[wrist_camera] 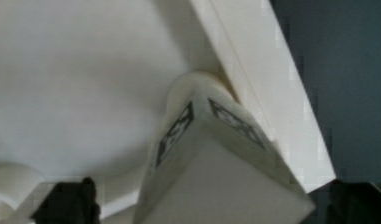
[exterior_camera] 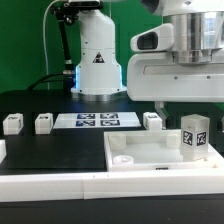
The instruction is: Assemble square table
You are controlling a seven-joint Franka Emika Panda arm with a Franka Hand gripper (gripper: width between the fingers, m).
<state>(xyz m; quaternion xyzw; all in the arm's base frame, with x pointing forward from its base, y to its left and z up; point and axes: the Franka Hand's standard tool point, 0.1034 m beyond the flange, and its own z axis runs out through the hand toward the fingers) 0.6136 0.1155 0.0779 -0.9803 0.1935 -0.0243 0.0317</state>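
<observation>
Tagged leg (exterior_camera: 193,137) on tabletop (exterior_camera: 150,160) (upright), tool (wrist_camera: 213,205) spread

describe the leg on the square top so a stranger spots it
Find the big white square top on the black table, toward the exterior view's right. One chunky white leg stands upright near its right end. The other three legs sit on the table beside the marker board; only this one is on the top.
</observation>
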